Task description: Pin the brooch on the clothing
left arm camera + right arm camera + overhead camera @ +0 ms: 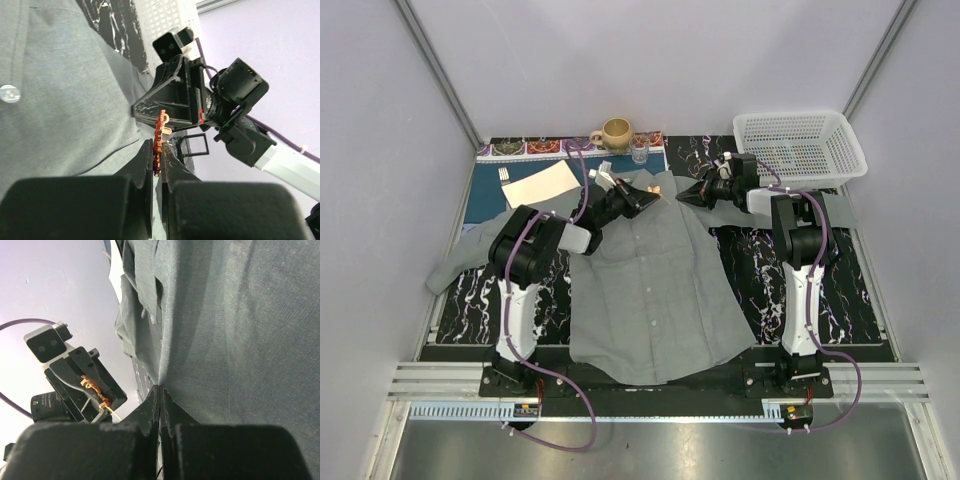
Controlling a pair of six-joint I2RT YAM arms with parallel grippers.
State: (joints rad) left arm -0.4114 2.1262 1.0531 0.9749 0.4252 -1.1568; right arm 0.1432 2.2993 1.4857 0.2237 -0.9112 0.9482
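The clothing (650,280) is a grey button-up shirt spread flat on the dark marbled table, collar toward the back. My left gripper (646,196) hovers over the collar area, shut on the brooch (160,131), a small orange-red ornament held edge-on between the jaws (159,146). Its pin pokes out toward the right arm. In the right wrist view the brooch (94,386) shows in the left gripper's fingers. My right gripper (687,196) faces the left one from close by. It is shut (160,389) on a raised fold of the shirt (240,330).
A white mesh basket (802,145) stands at the back right. At the back left lies a blue placemat (485,200) with a cream napkin (540,185) and a fork. A tan mug (616,132) and a small glass (640,151) stand behind the collar.
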